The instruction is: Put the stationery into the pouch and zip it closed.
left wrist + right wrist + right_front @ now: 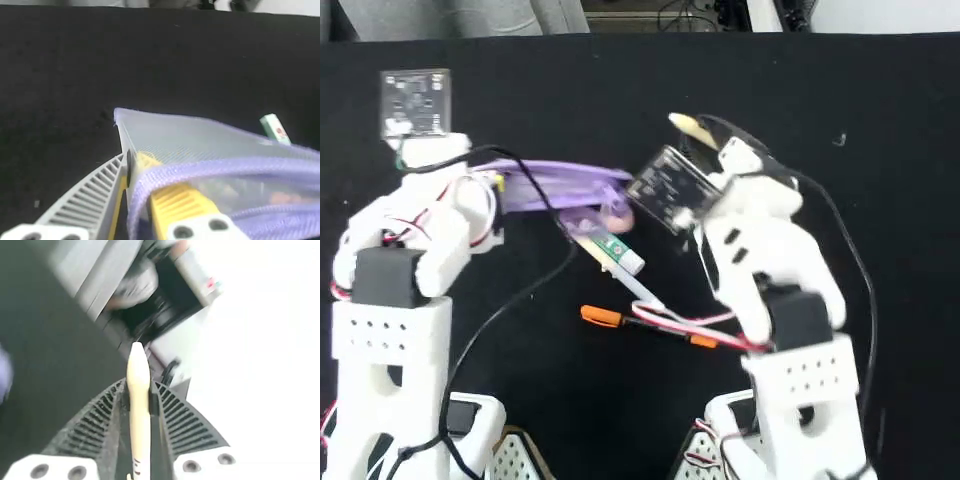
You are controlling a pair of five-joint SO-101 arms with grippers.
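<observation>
Overhead, orange pen loose; up close, cream pen between right jaws.

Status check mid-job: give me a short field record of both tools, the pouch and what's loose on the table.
left tool: shut on the edge of the purple mesh pouch
right tool: shut on a cream pen
pouch mouth: looks open, not zipped
loose on black table: orange pen; green-labelled stick by the pouch mouth
</observation>
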